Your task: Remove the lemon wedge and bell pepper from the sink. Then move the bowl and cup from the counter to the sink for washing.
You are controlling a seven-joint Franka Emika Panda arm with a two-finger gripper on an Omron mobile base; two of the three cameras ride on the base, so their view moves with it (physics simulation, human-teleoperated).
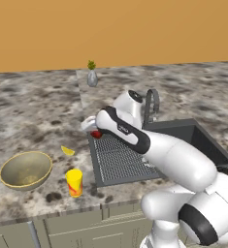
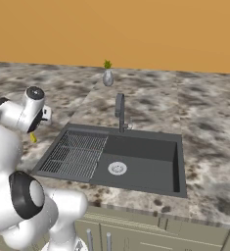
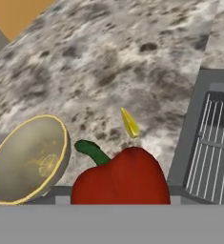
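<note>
Now my jaws (image 1: 92,130) are clamped on the dark-red bell pepper (image 3: 120,177), holding it above the speckled stone worktop (image 3: 108,62), outside the dark grey sink (image 2: 136,164), so I can place it beside the small yellow lemon wedge (image 3: 130,123) just ahead.

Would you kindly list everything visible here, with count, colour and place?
Pepper: one, red with green stem, held up at the tool, above the counter by the drainboard's left edge.
Lemon wedge: one, yellow, on the counter left of the sink.
Bowl: one, olive-gold, counter, far left.
Cup: one, yellow with red mark, counter, right of the bowl.
Sink: one, dark grey, with ribbed drainboard on its left side.
Faucet: one, grey, behind the sink.
Vase: one, grey with green plant, back of counter.
Tool: one, closed on the pepper.
</note>
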